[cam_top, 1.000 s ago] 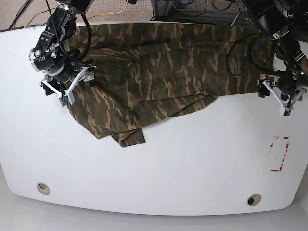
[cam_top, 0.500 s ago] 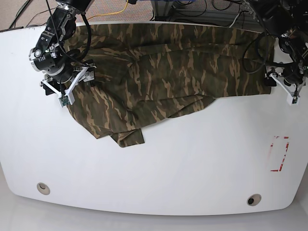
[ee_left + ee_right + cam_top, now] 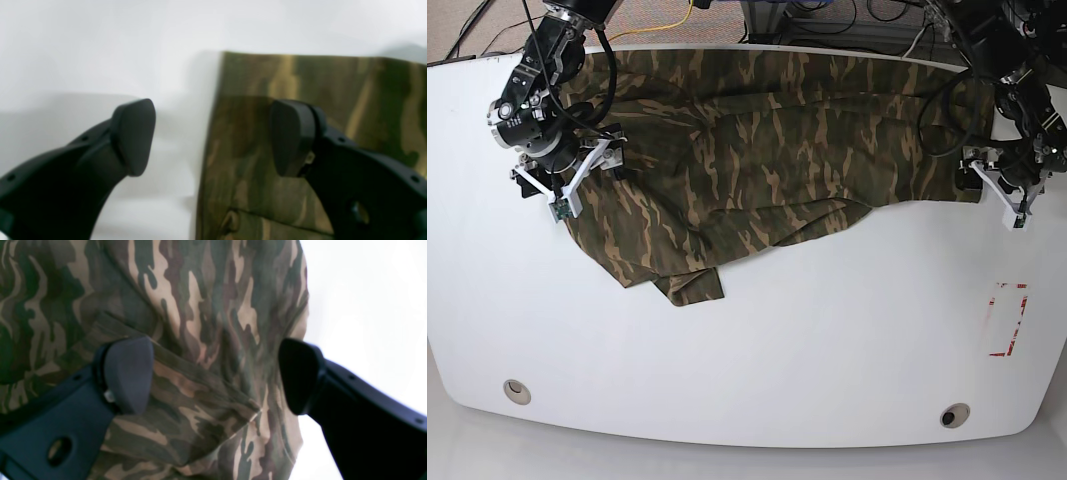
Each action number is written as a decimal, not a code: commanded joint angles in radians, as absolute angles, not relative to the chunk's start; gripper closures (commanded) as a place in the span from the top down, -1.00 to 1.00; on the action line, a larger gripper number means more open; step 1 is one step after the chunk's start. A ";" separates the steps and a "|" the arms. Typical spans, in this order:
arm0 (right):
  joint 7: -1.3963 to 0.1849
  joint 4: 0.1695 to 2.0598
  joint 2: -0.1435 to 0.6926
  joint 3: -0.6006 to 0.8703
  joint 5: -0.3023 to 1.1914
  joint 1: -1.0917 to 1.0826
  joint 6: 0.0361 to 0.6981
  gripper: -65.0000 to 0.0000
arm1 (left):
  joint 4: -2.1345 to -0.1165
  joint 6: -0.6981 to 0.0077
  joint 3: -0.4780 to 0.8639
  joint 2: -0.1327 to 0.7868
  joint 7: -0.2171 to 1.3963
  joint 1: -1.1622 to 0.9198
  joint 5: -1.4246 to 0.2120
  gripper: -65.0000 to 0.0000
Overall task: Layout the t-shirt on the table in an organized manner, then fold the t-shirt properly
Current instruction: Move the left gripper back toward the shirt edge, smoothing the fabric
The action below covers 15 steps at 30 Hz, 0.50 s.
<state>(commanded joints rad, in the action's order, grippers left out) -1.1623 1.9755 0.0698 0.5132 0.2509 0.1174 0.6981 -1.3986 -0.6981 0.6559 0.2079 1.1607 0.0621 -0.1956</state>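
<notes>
The camouflage t-shirt lies spread and wrinkled along the far side of the white table, with a folded flap sticking out toward the front. My right gripper hovers open over the shirt's left end. In the right wrist view the right gripper spans a hemmed fold of the t-shirt. My left gripper is open at the shirt's right edge. In the left wrist view the left gripper straddles the edge of the t-shirt, one finger over bare table.
A red tape outline marks the table at the right. Two round grommet holes sit near the front edge. Cables lie on the floor beyond the far edge.
My left gripper swung out to the right, then came back left to the shirt's right edge. The shirt's right end stretched out and drew back a little. The right arm stayed put.
</notes>
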 joint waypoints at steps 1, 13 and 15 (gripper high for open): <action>-1.162 1.975 0.070 0.513 0.251 0.119 0.698 0.75 | -1.408 -0.698 0.654 0.208 1.162 0.062 -0.196 0.41; -1.162 1.975 0.050 0.513 0.252 0.136 0.698 0.75 | -1.411 -0.698 0.607 0.208 1.162 0.064 -0.257 0.38; -1.162 1.975 0.048 0.513 0.252 0.136 0.698 0.75 | -1.411 -0.698 0.593 0.209 1.162 0.064 -0.289 0.38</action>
